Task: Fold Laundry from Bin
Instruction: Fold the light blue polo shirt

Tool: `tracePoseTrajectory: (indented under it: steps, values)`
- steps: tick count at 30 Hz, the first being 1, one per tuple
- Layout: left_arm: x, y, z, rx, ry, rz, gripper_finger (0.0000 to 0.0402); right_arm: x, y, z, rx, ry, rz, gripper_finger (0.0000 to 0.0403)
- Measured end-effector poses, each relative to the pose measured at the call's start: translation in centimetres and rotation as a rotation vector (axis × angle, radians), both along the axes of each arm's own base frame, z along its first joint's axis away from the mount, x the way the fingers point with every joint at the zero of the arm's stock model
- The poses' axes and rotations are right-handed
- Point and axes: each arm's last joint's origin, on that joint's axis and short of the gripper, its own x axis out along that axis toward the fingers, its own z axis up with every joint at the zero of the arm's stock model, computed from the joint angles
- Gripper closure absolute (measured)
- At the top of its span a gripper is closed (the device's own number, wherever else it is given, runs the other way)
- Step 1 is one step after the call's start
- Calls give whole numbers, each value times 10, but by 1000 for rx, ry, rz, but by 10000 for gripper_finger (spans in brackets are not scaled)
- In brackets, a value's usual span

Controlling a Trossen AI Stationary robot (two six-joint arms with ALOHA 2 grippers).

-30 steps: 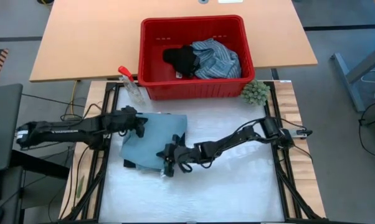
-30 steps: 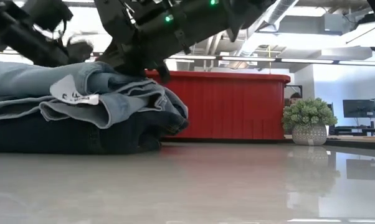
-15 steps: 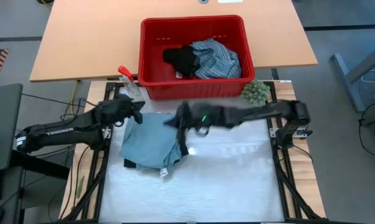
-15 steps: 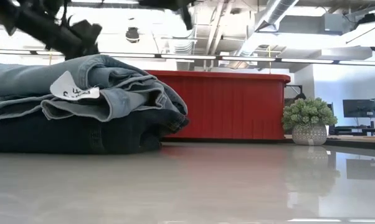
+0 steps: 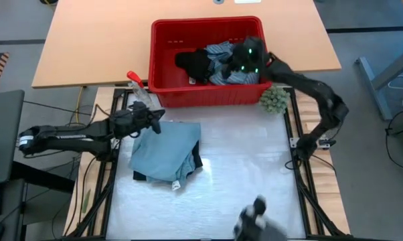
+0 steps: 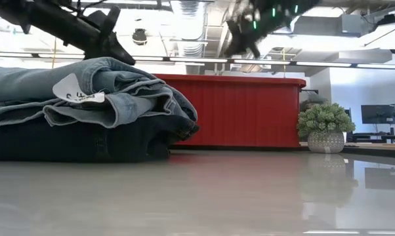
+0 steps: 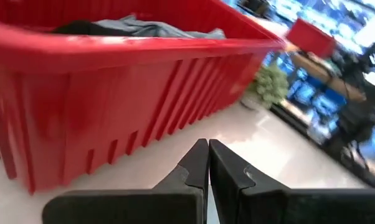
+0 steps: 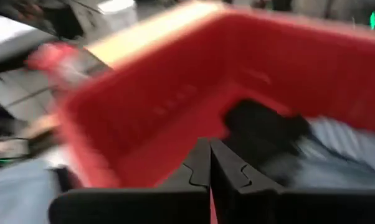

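Light blue folded jeans [image 5: 167,148] lie on a dark navy piece [image 6: 73,141] on the white table. My left gripper [image 5: 156,122] hovers shut above the jeans' far left corner, pointing at the red bin [image 7: 113,87]. My right gripper [image 8: 209,149], also shut, hangs over the bin [image 5: 163,40]. Below it in the bin lie a black piece [image 8: 262,127] and a blue-white striped shirt [image 5: 231,67]. Neither gripper holds anything.
A clear spray bottle with a red trigger [image 5: 140,88] stands at the bin's near left corner, close to my left gripper. A small green potted plant [image 5: 274,99] sits at the bin's near right corner. The white table right of the jeans is bare but for something dark at its near edge.
My right gripper has left the jeans' near right corner, risen and swung quickly toward the far edge, ending over the bin. My left gripper has lifted off the jeans' far left part and tipped up. The folded jeans have stayed in place.
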Motion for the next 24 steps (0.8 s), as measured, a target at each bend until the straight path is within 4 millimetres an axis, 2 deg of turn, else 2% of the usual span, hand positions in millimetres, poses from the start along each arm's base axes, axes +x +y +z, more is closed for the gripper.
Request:
tracePoseTrajectory:
  steps: [3,5,10,18,21,24]
  values:
    - [12,3,-5,-60,-54,26,402,-18,-52,-34,95,45,-54,363]
    - [19,5,-7,-86,-96,25,402,-27,-82,-46,120,53,-85,349]
    - [31,8,-5,-109,-207,0,402,-28,-130,-62,175,161,-83,285]
    - [32,14,-7,-43,-160,30,401,-3,-170,-83,269,480,-113,128]
    - [32,16,-7,-32,-152,25,401,3,-180,-100,312,548,-113,84]
    - [31,17,-8,-34,-143,27,401,0,-180,-117,327,599,-114,53]
